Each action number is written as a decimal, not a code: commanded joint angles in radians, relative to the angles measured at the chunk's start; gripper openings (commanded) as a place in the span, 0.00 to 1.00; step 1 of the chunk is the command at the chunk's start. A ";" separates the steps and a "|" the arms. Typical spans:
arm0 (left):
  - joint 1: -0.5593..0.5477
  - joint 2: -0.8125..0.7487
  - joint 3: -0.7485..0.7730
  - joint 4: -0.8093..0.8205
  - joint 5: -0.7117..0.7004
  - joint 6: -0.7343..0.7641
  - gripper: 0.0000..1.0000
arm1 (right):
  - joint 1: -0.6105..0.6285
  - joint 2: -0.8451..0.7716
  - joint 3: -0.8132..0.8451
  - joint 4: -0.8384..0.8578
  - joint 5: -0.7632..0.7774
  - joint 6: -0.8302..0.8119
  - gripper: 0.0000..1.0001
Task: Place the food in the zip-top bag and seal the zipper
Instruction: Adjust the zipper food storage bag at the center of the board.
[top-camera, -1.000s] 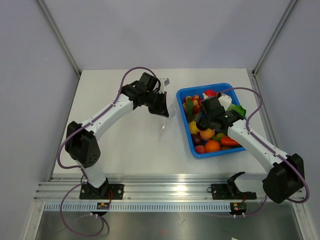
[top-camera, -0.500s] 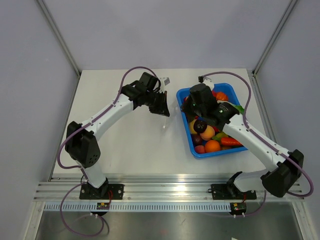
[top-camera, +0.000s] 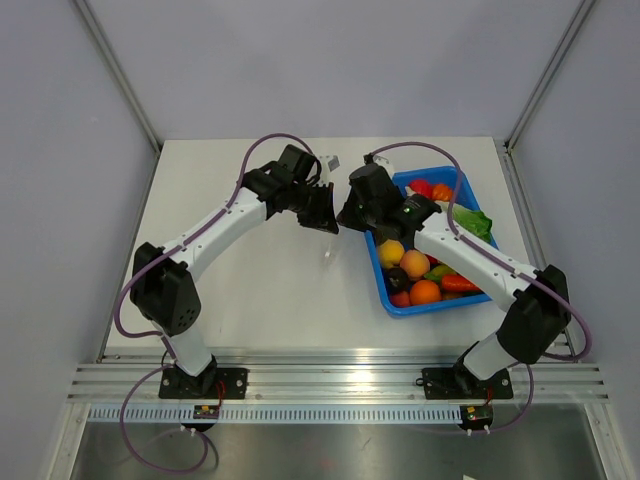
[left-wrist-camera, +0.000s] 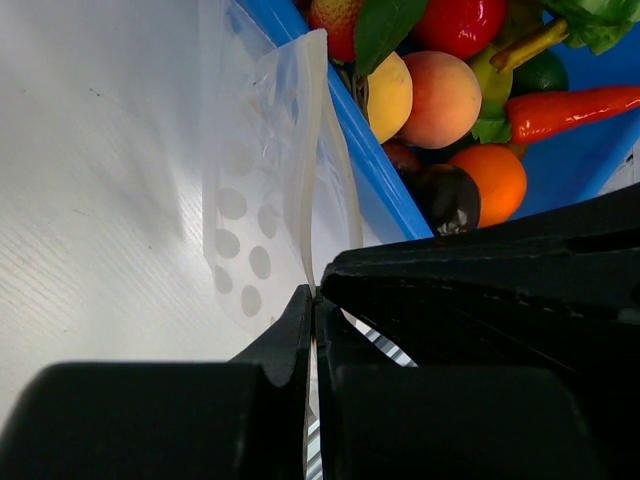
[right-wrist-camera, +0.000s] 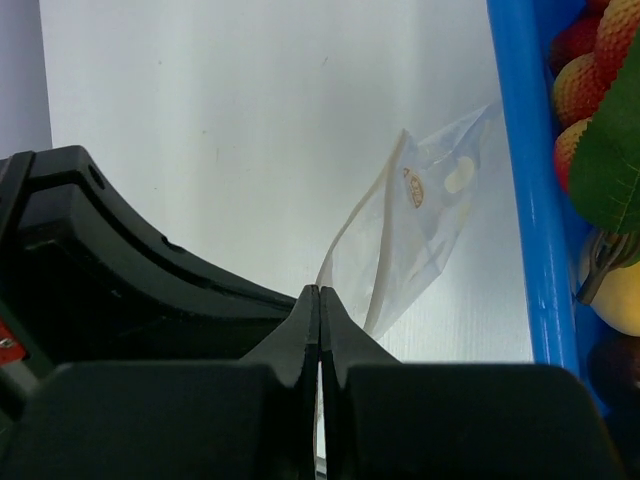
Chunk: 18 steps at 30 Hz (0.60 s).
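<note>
The zip-top bag (left-wrist-camera: 262, 170), clear with pale dots, hangs over the table just left of the blue tray. My left gripper (left-wrist-camera: 313, 297) is shut on the bag's edge. The zipper (left-wrist-camera: 328, 160) runs up from those jaws as a thick translucent strip. My right gripper (right-wrist-camera: 320, 290) is shut too, with the bag's rim (right-wrist-camera: 362, 215) running into its tips. In the top view both grippers (top-camera: 328, 218) (top-camera: 346, 212) meet tip to tip above the bag (top-camera: 329, 252). The food (left-wrist-camera: 449, 197), a dark plum, lies in the tray among other fruit (top-camera: 397, 278).
The blue tray (top-camera: 441, 306) at right holds an orange (top-camera: 425, 292), a peach (top-camera: 414, 267), a yellow fruit (top-camera: 391, 251), a red chilli (left-wrist-camera: 570, 105) and leafy greens (top-camera: 474, 222). Its long wall (right-wrist-camera: 520, 150) stands close beside the bag.
My right arm has swung left out of the tray to the bag and its jaws have closed. The left arm and the bag have stayed put.
</note>
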 joint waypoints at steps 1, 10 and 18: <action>-0.003 -0.018 0.017 0.037 0.022 -0.001 0.00 | 0.012 0.026 0.041 -0.018 -0.006 0.024 0.00; -0.003 -0.021 0.026 0.033 0.028 -0.001 0.00 | 0.012 0.063 0.013 0.006 -0.015 0.036 0.00; -0.002 -0.029 0.028 0.027 0.020 0.011 0.00 | 0.012 0.129 0.026 0.026 -0.102 0.027 0.00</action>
